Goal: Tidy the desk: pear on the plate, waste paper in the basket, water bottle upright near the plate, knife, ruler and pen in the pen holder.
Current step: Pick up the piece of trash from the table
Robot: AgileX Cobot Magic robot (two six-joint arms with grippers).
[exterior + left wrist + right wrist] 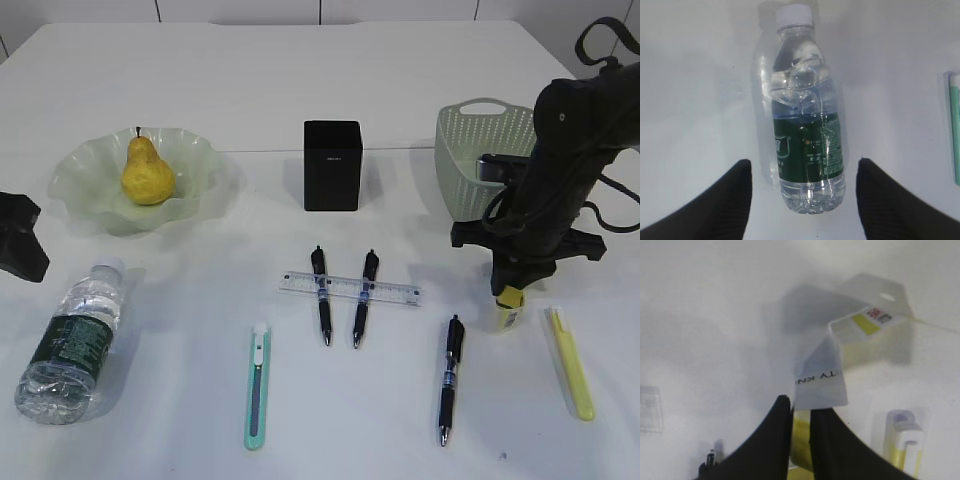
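The waste paper, a folded white and yellow scrap, sits pinched between the fingers of my right gripper. In the exterior view that gripper points down just in front of the basket, with the paper at its tip by the desk. The water bottle lies on its side under my open left gripper, one finger on each side of its base. The pear is on the plate. The ruler lies across two pens in front of the pen holder.
A third pen lies right of centre. A teal knife lies near the front edge, and a yellow knife lies at the right, close to my right gripper. The water bottle is at the front left.
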